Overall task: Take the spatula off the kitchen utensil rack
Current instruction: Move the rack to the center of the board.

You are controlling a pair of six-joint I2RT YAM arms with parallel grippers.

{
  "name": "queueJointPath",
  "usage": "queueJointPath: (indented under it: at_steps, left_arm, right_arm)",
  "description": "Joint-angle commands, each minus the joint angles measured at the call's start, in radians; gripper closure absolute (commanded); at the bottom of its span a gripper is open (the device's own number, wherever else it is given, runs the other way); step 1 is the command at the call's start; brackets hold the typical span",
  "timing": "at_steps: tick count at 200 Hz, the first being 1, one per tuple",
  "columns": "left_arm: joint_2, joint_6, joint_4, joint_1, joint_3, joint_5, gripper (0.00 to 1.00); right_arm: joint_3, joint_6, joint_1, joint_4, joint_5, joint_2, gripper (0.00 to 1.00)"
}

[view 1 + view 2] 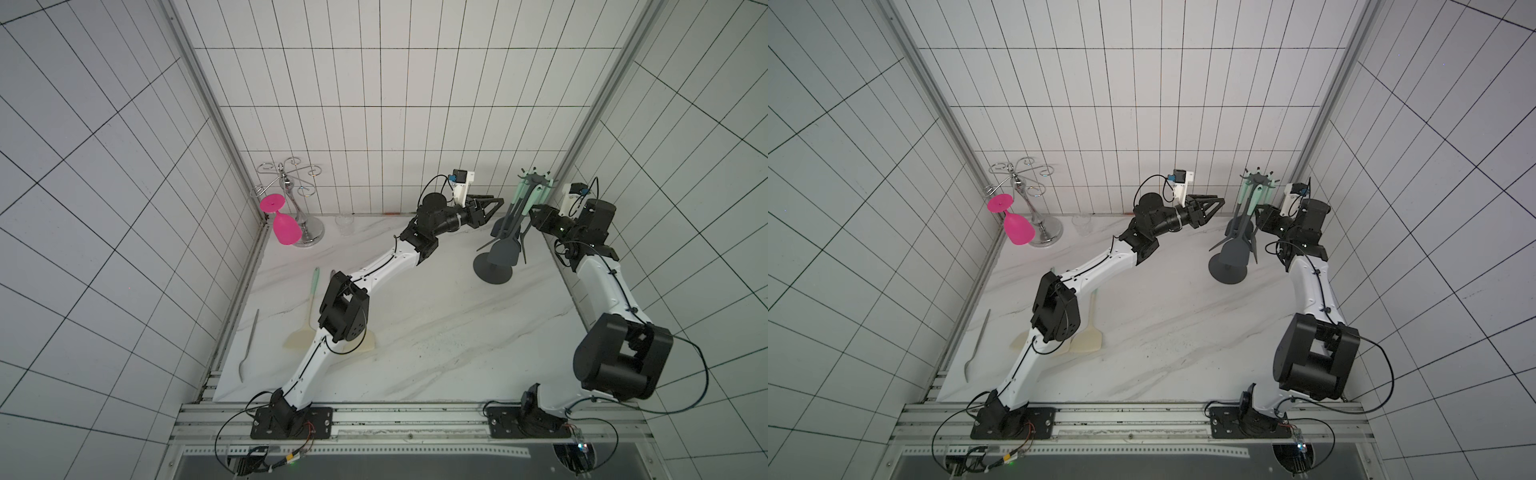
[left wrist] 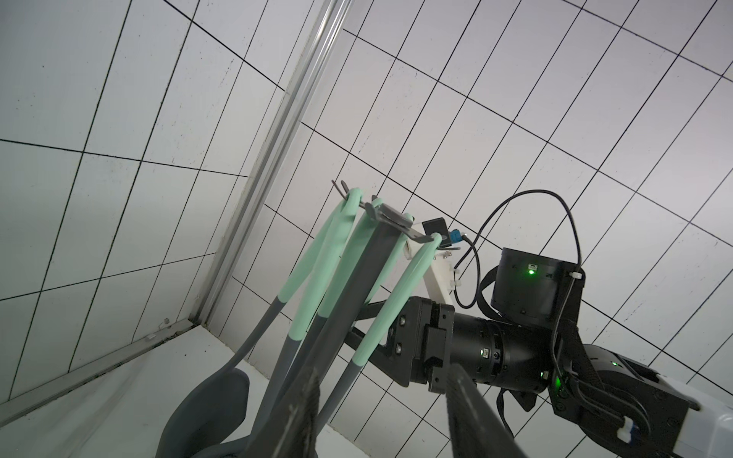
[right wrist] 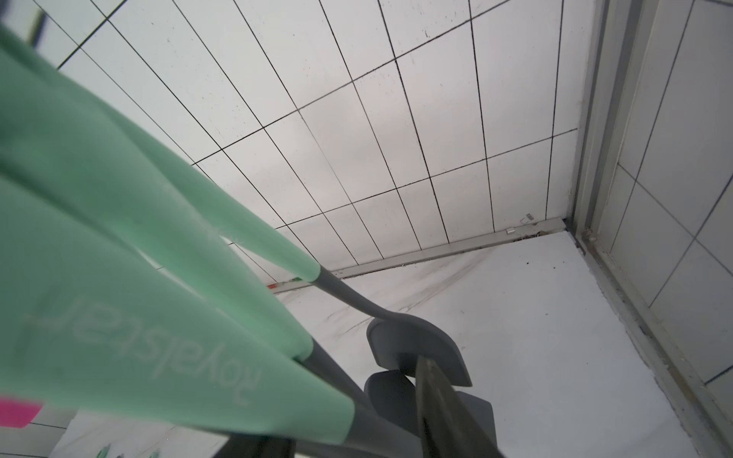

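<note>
The kitchen utensil rack (image 1: 493, 272) (image 1: 1227, 272) (image 2: 357, 285) stands at the back right, dark grey, with a star of hooks on top. Several utensils with mint handles and grey heads hang from it. My right gripper (image 1: 534, 210) (image 1: 1260, 210) (image 3: 341, 400) reaches in from the right, its jaws on either side of the spatula's mint handle (image 3: 158, 337) (image 2: 392, 301). Whether the fingers (image 3: 436, 404) press on it does not show. My left gripper (image 1: 498, 205) (image 1: 1221, 203) (image 2: 384, 374) hovers left of the rack, open, with nothing held.
A chrome curly-armed glass holder (image 1: 291, 195) with a pink glass (image 1: 282, 226) stands at the back left, a clear glass (image 1: 344, 224) beside it. Cream flat turners (image 1: 309, 311) and a thin grey tool (image 1: 249, 345) lie near the left edge. The tiled corner is close behind the rack.
</note>
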Motion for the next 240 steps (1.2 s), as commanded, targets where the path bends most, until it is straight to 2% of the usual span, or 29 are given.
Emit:
queueJointPath:
  at_steps: [1, 16, 37, 92, 154, 185, 240]
  left_arm:
    - [0.032, -0.01, 0.016, -0.003, 0.025, -0.011, 0.51]
    - [0.031, -0.012, 0.008, -0.004, 0.025, -0.017, 0.51]
    - [0.028, -0.022, 0.008, -0.007, 0.025, -0.019, 0.51]
    - [0.011, 0.01, -0.013, -0.041, 0.026, -0.022, 0.5]
    - [0.026, 0.047, -0.043, -0.083, 0.052, -0.071, 0.49]
    - [0.052, 0.097, -0.081, -0.104, 0.093, -0.109, 0.44]
    - [0.041, 0.158, -0.14, -0.114, 0.089, -0.134, 0.42]
  right_arm:
    - [0.001, -0.05, 0.016, 0.028, -0.01, -0.041, 0.64]
    - [-0.034, -0.064, 0.021, 0.034, 0.008, -0.071, 0.74]
    - [-0.076, -0.085, 0.036, 0.037, 0.046, -0.122, 0.84]
    - [-0.096, -0.12, 0.113, -0.044, 0.195, -0.221, 1.0]
    - [-0.072, -0.078, 0.115, -0.114, 0.258, -0.273, 1.0]
    - [-0.046, -0.083, 0.116, -0.168, 0.191, -0.273, 1.0]
    - [-0.054, -0.092, 0.141, -0.164, 0.022, -0.265, 1.0]
